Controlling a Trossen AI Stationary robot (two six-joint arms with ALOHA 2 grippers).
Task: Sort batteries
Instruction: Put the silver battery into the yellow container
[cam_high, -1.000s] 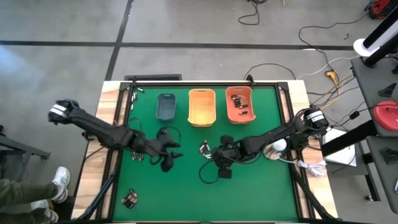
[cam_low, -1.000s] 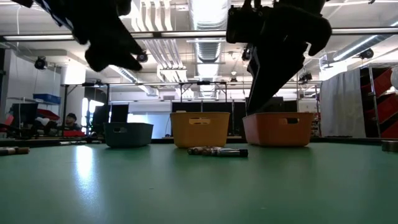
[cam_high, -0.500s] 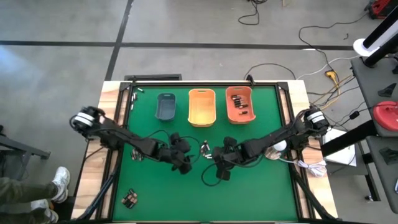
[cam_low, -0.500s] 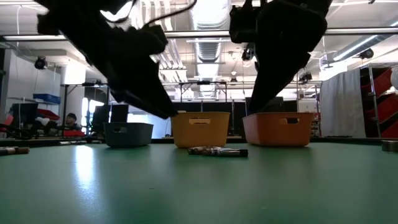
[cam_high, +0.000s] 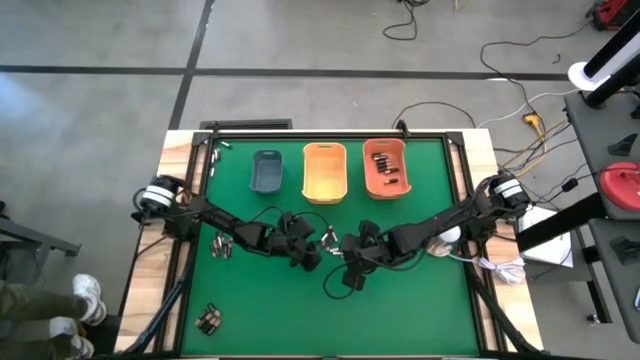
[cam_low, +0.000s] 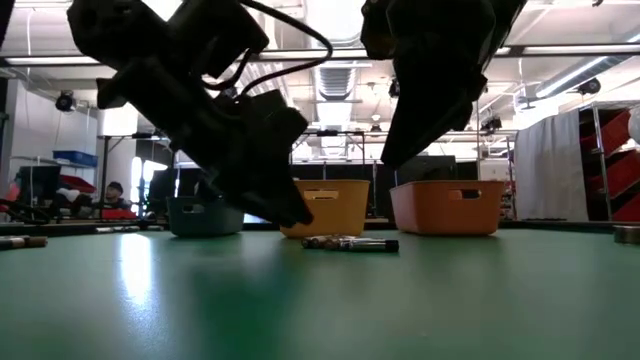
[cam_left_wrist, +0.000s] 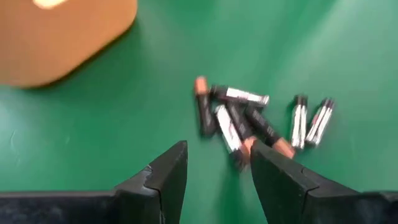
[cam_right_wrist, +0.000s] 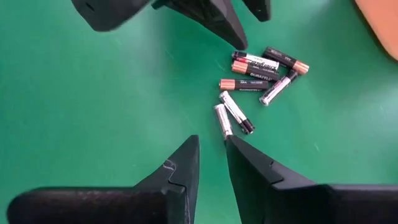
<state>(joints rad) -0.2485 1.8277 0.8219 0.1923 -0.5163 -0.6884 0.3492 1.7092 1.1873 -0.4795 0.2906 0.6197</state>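
Note:
A small heap of batteries lies flat on the green mat in the middle of the table; the left wrist view and the right wrist view both show these dark and silvery cells. My left gripper is open and low, just left of the heap, and slants down toward it. My right gripper hangs higher on the heap's right and near side. Its fingers stand a narrow gap apart with nothing between them. My left gripper has one fingertip right at the copper-coloured end of a battery at the near side of the heap. I cannot tell whether it touches. Nothing lies between the fingers.
Three bins stand in a row at the far side: grey-blue, yellow-orange, and orange with batteries in it. More loose batteries lie at the left, the near left and the far left corner.
My left gripper has come down and toward the table's right, from above the mat's left half to just beside the battery heap, tipping more steeply downward. My right gripper has stayed in place and rolled a little. The batteries have not moved.

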